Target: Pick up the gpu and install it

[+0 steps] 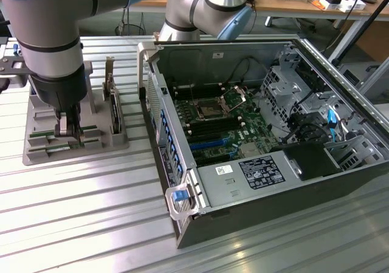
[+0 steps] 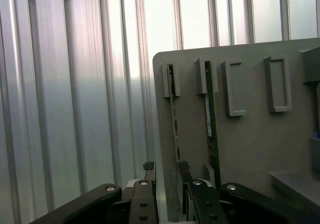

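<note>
Outside first: the gripper (image 1: 70,132) is down in the grey holder (image 1: 36,154), which sits on the ribbed table (image 1: 91,224) at about nine o'clock from the open computer case (image 1: 273,163). An upright dark card (image 1: 113,112) stands in the holder at the gripper's three o'clock.

From the wrist, the gpu (image 2: 175,119) stands on edge in a holder slot, between the part-open fingers (image 2: 149,168), which grip nothing. A second green stick (image 2: 211,119) stands just beside it. The gpu looks light, thin, stiff and fragile, so its flat faces near the long upper edge seem the place to pinch, clear of the chips.
</note>
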`<state>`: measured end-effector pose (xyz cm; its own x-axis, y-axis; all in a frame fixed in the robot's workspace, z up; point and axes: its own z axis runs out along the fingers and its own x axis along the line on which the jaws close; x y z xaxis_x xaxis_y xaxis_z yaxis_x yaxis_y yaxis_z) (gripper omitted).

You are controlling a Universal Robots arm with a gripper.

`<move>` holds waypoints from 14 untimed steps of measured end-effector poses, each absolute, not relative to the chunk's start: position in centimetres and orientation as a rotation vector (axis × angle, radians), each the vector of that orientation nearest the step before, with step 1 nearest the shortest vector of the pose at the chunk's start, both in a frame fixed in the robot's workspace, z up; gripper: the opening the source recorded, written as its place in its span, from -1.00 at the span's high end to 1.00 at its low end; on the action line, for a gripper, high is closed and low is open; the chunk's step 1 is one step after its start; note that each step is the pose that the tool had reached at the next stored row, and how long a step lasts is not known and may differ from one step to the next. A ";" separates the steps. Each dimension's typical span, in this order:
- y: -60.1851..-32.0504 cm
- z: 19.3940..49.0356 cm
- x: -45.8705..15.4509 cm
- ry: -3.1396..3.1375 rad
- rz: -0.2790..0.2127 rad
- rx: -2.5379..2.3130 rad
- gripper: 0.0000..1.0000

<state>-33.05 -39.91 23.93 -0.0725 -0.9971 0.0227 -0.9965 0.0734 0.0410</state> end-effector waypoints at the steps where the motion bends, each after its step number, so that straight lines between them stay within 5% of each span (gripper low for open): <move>1: -39.9 23.9 -33.0 -2.268 -0.023 2.109 0.39; 14: -39.9 23.3 -33.0 -2.268 -0.023 2.109 0.39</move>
